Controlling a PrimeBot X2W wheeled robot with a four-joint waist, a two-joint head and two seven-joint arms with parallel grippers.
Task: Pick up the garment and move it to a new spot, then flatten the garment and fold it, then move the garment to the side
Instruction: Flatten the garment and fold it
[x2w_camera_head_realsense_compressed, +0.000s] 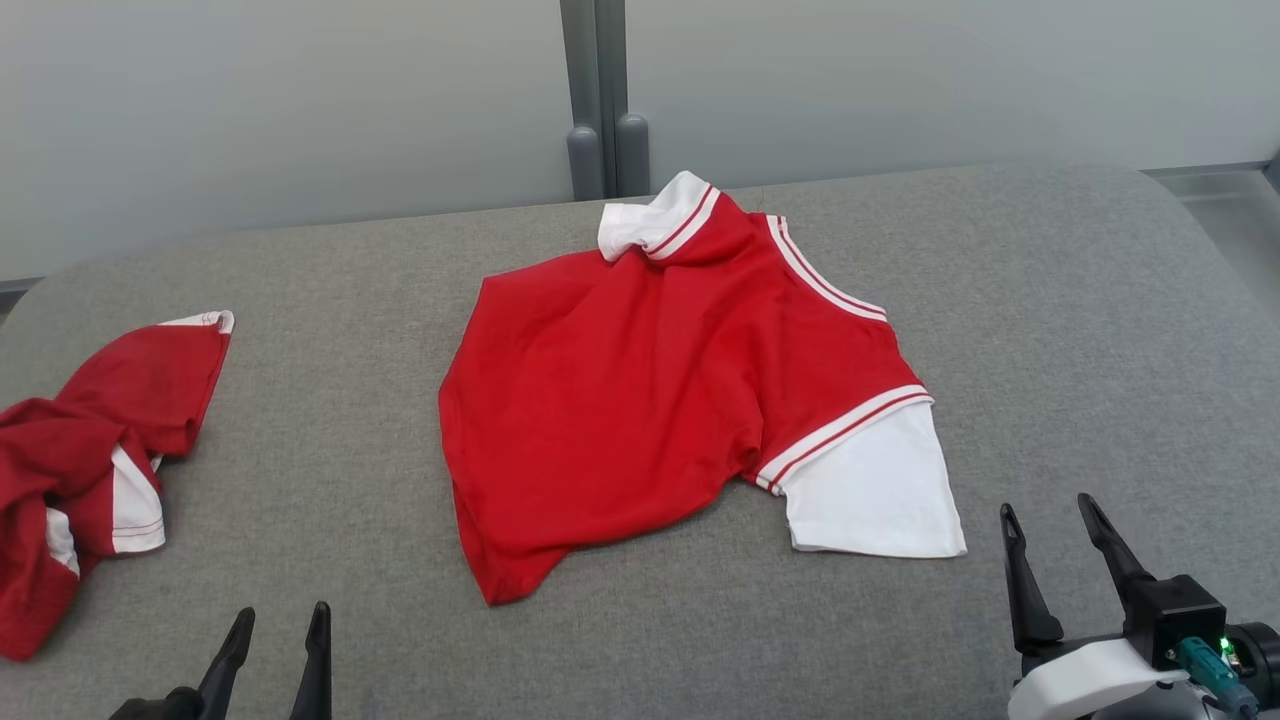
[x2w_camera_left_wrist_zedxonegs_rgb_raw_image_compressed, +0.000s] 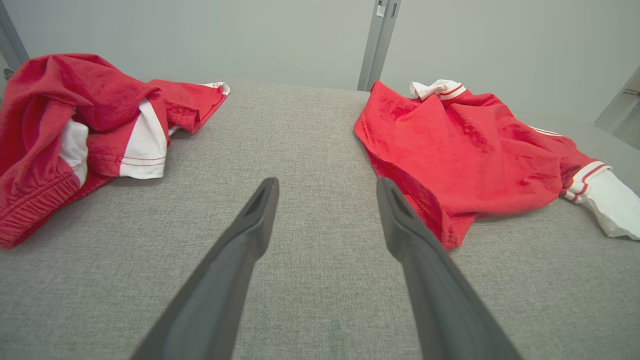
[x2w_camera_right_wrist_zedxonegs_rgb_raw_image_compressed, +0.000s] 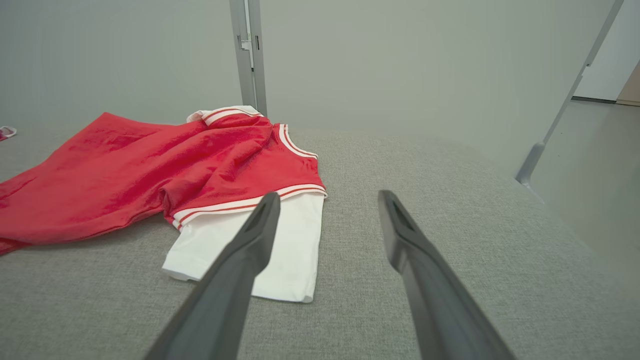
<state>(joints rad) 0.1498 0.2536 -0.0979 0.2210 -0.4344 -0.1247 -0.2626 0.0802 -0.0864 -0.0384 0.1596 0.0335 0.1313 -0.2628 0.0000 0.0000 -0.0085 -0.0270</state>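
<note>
A red shirt with white sleeves and a white collar, the garment (x2w_camera_head_realsense_compressed: 640, 390) (x2w_camera_left_wrist_zedxonegs_rgb_raw_image_compressed: 465, 150) (x2w_camera_right_wrist_zedxonegs_rgb_raw_image_compressed: 150, 170), lies loosely spread in the middle of the grey padded table (x2w_camera_head_realsense_compressed: 1050, 350). One white sleeve (x2w_camera_head_realsense_compressed: 875, 485) (x2w_camera_right_wrist_zedxonegs_rgb_raw_image_compressed: 280, 245) points toward the front right. My left gripper (x2w_camera_head_realsense_compressed: 280, 625) (x2w_camera_left_wrist_zedxonegs_rgb_raw_image_compressed: 327, 187) hovers open near the front left edge, empty, left of the shirt's hem. At the front right my right gripper (x2w_camera_head_realsense_compressed: 1050, 515) (x2w_camera_right_wrist_zedxonegs_rgb_raw_image_compressed: 327, 200) is open and empty, just right of the white sleeve.
A second red and white garment (x2w_camera_head_realsense_compressed: 85, 450) (x2w_camera_left_wrist_zedxonegs_rgb_raw_image_compressed: 85, 130) lies crumpled at the table's left edge. A grey wall with a vertical post (x2w_camera_head_realsense_compressed: 600, 100) stands behind the table. Bare grey surface stretches to the right of the shirt.
</note>
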